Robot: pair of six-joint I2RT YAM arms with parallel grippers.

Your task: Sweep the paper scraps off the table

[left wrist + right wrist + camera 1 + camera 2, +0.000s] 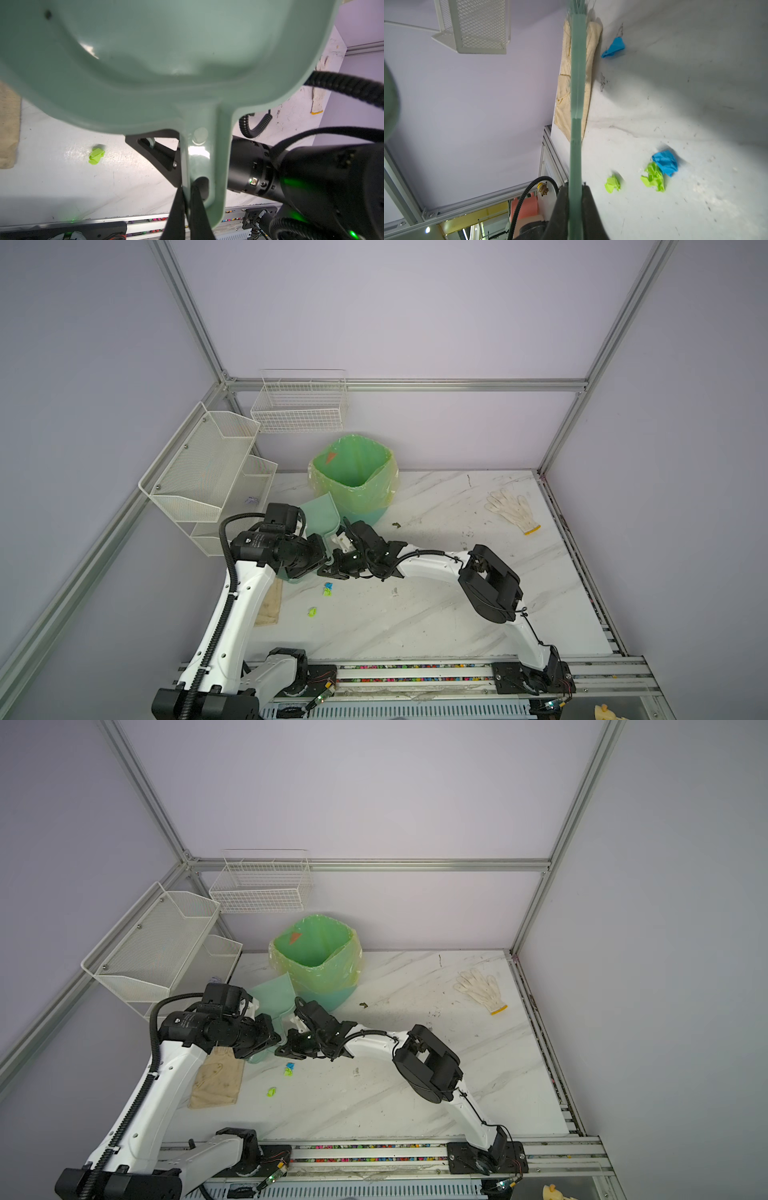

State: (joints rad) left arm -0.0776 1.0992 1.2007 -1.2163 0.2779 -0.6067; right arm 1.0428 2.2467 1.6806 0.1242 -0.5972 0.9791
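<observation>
The white marbled table (pixel 436 614) stands between pale walls (pixel 415 323). I see my left gripper (pixel 188 185) clamped on the handle of the green dustpan (pixel 166 62), and my right gripper (pixel 575 187) squeezes the thin green brush (pixel 578 83). The paper scraps (pixel 654 176), blue and yellow-green, lie on the table just in front of both grippers, near the beige cloth (pixel 216 1085).

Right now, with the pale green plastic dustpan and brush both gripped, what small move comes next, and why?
Probably lower the pale green plastic dustpan in the left gripper onto the white marbled table beside the blue and yellow-green paper scraps. It is raised by the bag-lined bin, the scraps lie loose, and the right gripper holds the slim green brush.
</observation>
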